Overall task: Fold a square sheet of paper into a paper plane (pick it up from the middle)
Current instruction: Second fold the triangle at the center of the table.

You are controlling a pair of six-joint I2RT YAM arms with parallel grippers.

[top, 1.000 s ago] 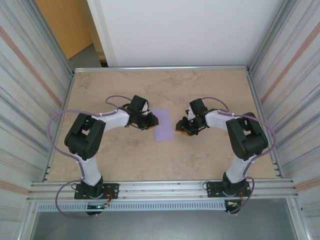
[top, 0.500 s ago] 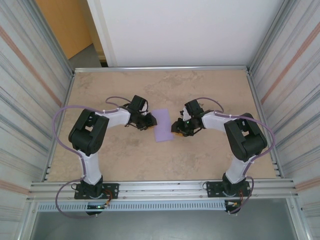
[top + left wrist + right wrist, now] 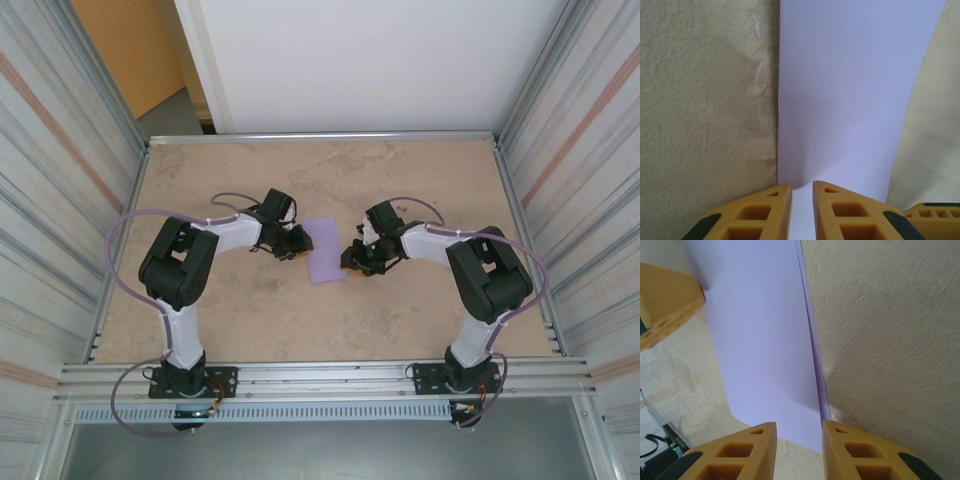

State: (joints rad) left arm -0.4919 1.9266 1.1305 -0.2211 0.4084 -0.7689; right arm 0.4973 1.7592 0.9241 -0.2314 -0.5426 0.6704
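Observation:
The square sheet of paper (image 3: 325, 264) lies flat mid-table as a lavender rectangle, folded over, with two layers showing along its right edge (image 3: 812, 340). My left gripper (image 3: 303, 243) sits low at its left edge. In the left wrist view its jaws (image 3: 802, 187) stand open by a narrow gap, with the paper (image 3: 850, 100) under the tips. My right gripper (image 3: 352, 262) is at the near right corner. Its open jaws (image 3: 799, 425) straddle the paper's right edge, nothing pinched between them. No paper plane shape shows.
The tan table (image 3: 430, 170) is fenced by a metal rail (image 3: 320, 136) at the back and corrugated walls at both sides. The left gripper's yellow finger (image 3: 665, 305) shows across the sheet in the right wrist view, about a paper's width away.
My right gripper has slid left onto the paper's right corner and its jaws have narrowed. The left gripper has stayed at the left edge. The paper has not moved.

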